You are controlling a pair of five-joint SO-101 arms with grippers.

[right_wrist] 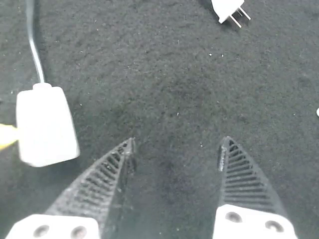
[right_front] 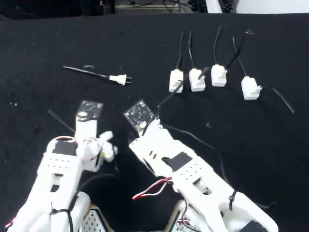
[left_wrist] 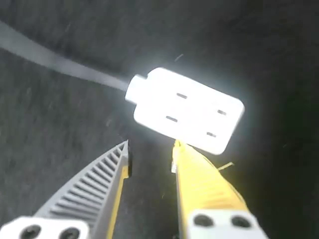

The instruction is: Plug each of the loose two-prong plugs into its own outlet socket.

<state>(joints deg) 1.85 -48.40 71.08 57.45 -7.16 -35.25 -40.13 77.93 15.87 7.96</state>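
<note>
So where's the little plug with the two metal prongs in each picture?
High view: the plug lies alone, left of the row of white outlets.
Right wrist view: the plug sits far beyond the right end effector, prongs bare.
Left wrist view: an outlet, close up, instead.
Shared landmark: the black cloth.

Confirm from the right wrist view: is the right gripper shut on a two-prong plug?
No: the right gripper is open and empty, and the two-prong plug lies loose beyond it, untouched.

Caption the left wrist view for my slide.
Left gripper, grey and yellow ribbed fingers parted, poised at a white rectangular plastic outlet socket on black cloth.
</note>
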